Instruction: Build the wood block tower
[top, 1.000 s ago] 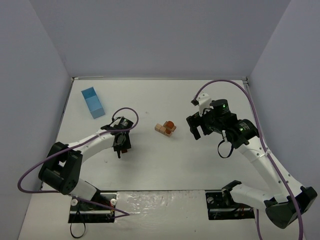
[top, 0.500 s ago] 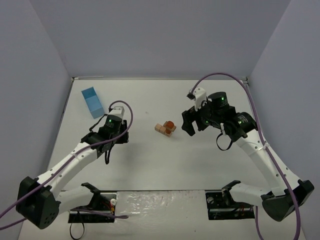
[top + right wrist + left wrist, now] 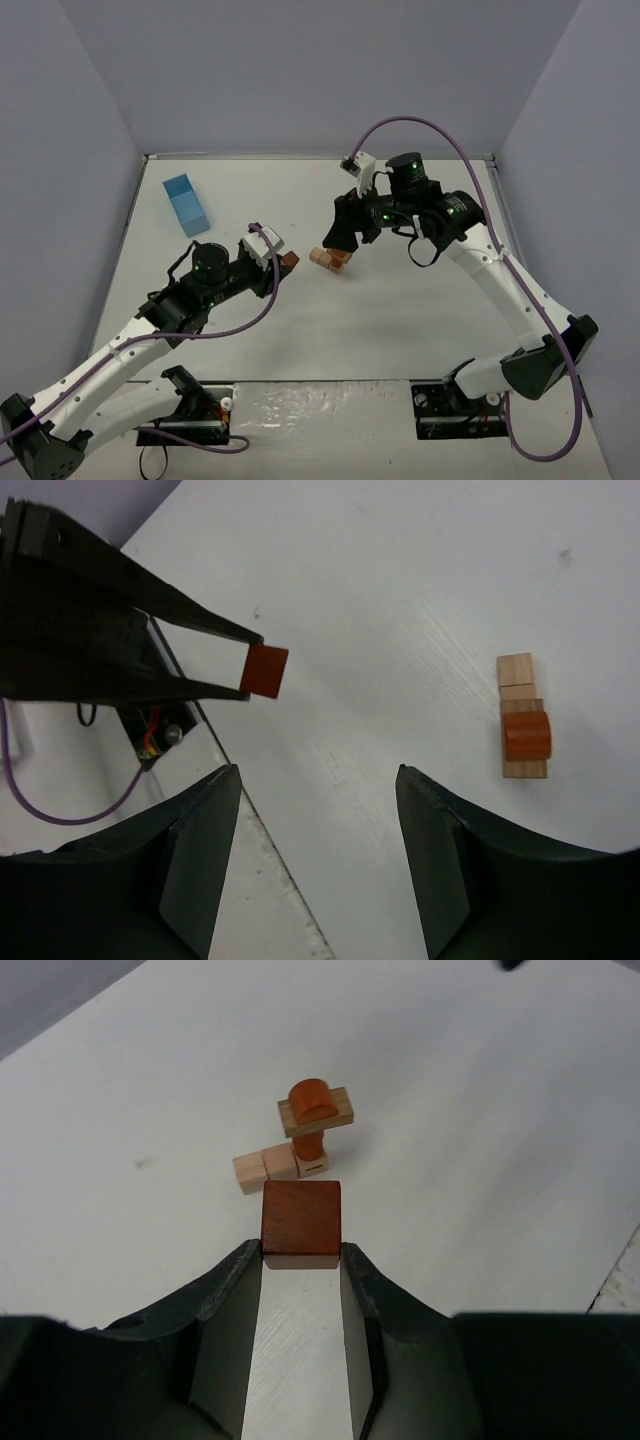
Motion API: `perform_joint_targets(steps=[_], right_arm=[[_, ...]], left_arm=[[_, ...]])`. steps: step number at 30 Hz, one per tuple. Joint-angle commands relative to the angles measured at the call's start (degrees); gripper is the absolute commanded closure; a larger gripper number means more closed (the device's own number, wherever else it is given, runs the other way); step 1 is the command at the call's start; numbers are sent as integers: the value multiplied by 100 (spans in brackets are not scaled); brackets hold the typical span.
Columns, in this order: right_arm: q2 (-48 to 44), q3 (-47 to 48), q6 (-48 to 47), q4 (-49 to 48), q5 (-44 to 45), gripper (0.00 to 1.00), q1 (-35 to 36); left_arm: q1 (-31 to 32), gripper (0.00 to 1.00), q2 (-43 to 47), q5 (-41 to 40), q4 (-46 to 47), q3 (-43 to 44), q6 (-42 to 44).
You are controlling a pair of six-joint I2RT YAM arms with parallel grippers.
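White counter (image 3: 400, 330) carries the part-built wood block tower (image 3: 313, 1120): reddish post, tan slab, rounded cap, two light tan wooden cubes (image 3: 265, 1167) at its foot. At its 9 o'clock, the left tool (image 3: 302, 1250) clamps a reddish-brown square wooden block (image 3: 300, 1217), not yet placed. Above, the right tool (image 3: 315, 770) hovers with jaws apart, empty.

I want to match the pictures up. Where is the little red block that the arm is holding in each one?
Top external: red block just left of middle, in the left end effector.
Left wrist: centre.
Right wrist: upper left.
Shared landmark: the tower, right of the block in top external and right wrist, beyond it in left wrist.
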State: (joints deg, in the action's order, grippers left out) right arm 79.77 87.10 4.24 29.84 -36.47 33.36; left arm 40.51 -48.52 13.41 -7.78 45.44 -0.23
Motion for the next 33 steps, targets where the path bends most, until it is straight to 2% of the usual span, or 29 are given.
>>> perform_joint_targets(steps=[1, 7, 20, 25, 28, 29, 33], right_arm=[[256, 432, 495, -271, -595, 42, 67], [511, 404, 742, -302, -935, 49, 107], [742, 420, 948, -409, -1240, 54, 348], [812, 360, 971, -444, -1301, 60, 408], [847, 360, 992, -470, -1301, 71, 434], [848, 360, 1000, -471, -1301, 71, 434], [882, 360, 997, -516, -1300, 90, 456]], left_arm=[[305, 100, -105, 332, 681, 565, 818], [526, 100, -204, 295, 1015, 683, 1098], [677, 100, -344, 118, 1235, 704, 1386], [695, 100, -369, 109, 1252, 730, 1438], [712, 100, -350, 99, 1243, 704, 1446], [713, 100, -343, 91, 1243, 702, 1446], [732, 100, -320, 34, 1244, 598, 1417]])
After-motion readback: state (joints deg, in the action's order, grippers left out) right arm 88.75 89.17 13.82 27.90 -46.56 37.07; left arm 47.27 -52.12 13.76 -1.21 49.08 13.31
